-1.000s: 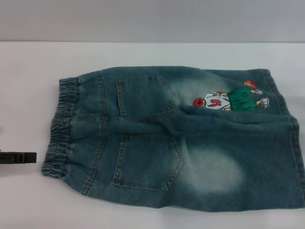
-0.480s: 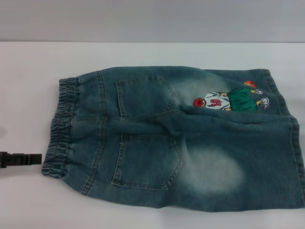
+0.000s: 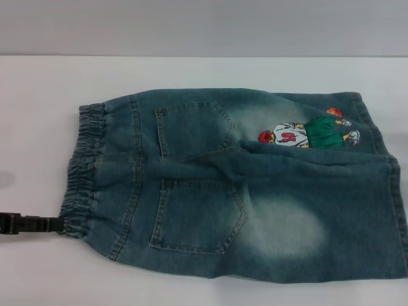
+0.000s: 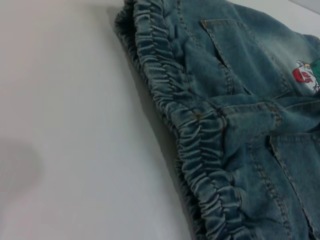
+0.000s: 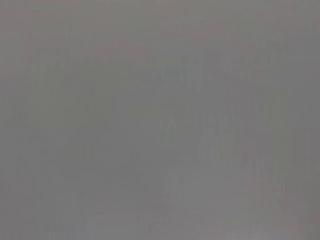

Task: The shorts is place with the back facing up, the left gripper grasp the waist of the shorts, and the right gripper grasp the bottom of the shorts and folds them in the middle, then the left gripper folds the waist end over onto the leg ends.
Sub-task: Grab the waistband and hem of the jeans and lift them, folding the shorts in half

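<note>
The denim shorts (image 3: 236, 185) lie flat on the white table (image 3: 191, 73), back pockets up. The gathered waist of the shorts (image 3: 80, 172) is at the left, and the bottom of the shorts (image 3: 398, 210) at the right edge, near the cartoon print (image 3: 306, 132). My left gripper (image 3: 58, 224) reaches in low from the left edge as a slim black bar. Its tip meets the near corner of the waistband. The left wrist view looks closely along the ruched waist (image 4: 200, 135). My right gripper is out of view; its wrist view is plain grey.
Bare white tabletop (image 3: 38, 127) surrounds the shorts on the left and far sides. A grey wall (image 3: 204, 25) runs behind the table's far edge. The leg hems reach the right border of the head view.
My left gripper has moved down toward the table and slightly rightward, from clear of the shorts to touching the waistband's near corner. The shorts have not shifted.
</note>
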`<state>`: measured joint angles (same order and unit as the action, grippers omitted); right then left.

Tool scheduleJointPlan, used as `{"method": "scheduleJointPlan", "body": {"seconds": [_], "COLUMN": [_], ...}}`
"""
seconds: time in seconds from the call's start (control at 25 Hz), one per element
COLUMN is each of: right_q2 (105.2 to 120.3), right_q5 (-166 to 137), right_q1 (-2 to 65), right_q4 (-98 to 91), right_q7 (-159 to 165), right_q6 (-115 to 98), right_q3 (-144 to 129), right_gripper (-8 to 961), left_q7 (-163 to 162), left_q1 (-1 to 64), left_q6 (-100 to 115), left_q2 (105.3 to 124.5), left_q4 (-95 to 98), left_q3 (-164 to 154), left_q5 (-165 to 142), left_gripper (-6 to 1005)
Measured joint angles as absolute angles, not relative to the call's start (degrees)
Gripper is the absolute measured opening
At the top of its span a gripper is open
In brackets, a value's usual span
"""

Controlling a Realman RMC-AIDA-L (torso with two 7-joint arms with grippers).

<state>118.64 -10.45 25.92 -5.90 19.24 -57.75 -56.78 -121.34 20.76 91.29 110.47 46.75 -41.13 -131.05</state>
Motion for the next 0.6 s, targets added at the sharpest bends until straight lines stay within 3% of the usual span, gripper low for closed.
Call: {"method": "scheduleJointPlan", "body": {"seconds": [0.6], "right_q2": [118.65], "right_q5": [-10.5], "right_q1": [25.8], "right_q4": [-6.0], "right_q7": [19.2], "right_q6": [-57.8], "right_q3": [-56.8], "right_gripper": [768], "left_q7": [-121.5], "left_q1": [21.8], "left_q6": [91.1], "left_q2": [111.34], "left_q4": [46.8], "left_q3": [-42.6], "left_q5": [-131.1], "left_gripper": [841]}}
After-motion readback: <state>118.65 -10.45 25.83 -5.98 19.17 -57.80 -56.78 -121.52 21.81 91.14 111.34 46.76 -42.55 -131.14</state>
